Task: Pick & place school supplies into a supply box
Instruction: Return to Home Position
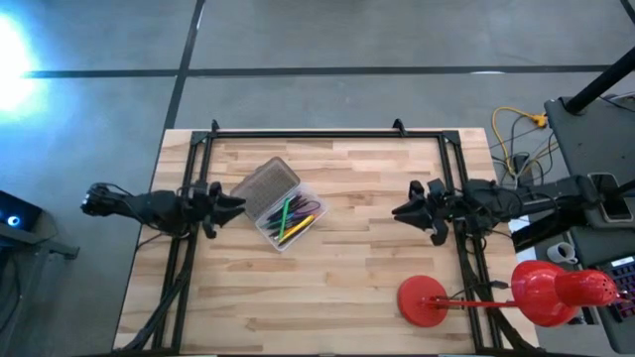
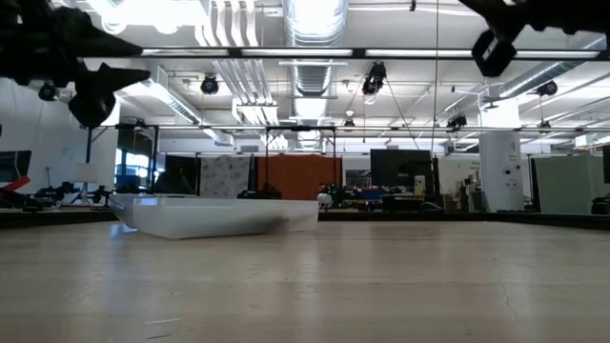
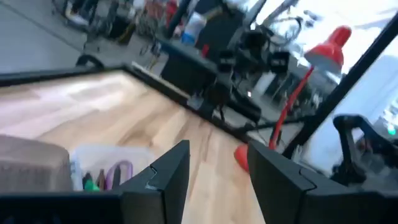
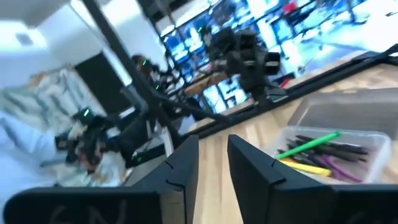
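The supply box (image 1: 289, 221) is a small clear plastic box on the table's middle left, with its grey ribbed lid (image 1: 265, 186) swung open toward the far left. Pens, pencils and markers (image 1: 295, 218) in green, yellow, orange, purple and black lie inside it, and they also show in the right wrist view (image 4: 323, 155). My left gripper (image 1: 236, 203) hovers open just left of the box, above the table. My right gripper (image 1: 397, 210) hovers open well to the right of the box. In the low view the box (image 2: 217, 215) rests flat on the table.
A red lamp stands with its round base (image 1: 426, 300) on the table's near right; its stem runs right to its head (image 1: 556, 290), past the table edge. A black frame (image 1: 327, 133) borders the table's far side. Bare wood lies between the box and the right gripper.
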`<state>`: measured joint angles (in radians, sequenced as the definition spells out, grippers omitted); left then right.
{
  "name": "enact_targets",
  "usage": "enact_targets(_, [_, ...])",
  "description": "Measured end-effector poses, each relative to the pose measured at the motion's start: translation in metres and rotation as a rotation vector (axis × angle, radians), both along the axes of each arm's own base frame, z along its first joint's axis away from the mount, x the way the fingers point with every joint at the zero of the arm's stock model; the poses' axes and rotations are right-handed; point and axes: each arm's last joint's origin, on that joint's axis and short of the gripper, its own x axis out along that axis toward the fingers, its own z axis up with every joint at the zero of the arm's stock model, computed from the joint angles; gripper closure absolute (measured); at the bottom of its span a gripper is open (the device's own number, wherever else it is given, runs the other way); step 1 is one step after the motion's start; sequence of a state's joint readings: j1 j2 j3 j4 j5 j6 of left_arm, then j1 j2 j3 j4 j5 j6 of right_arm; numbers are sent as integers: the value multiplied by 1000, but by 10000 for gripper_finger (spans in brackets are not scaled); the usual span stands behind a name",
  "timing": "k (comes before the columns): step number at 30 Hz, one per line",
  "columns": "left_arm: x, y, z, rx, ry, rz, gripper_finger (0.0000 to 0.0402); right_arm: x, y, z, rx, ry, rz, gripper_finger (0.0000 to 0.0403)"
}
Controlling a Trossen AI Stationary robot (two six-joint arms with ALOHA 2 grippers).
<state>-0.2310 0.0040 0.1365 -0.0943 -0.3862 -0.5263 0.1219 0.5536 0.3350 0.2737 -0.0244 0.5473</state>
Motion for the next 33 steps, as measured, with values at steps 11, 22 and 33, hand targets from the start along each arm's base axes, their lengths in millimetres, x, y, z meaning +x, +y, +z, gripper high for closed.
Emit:
enact_targets(11, [-7,5,-18,-30,352,119,256,-27,-8,-47,71,-69,-158,322])
enact_targets(22, [-6,5,-20,-37,379,159,256,-30,-8,-84,82,60,-152,335])
enact_targets(33, [-7,6,-27,-66,305,146,256,-28,-8,-91,67,125,-156,335])
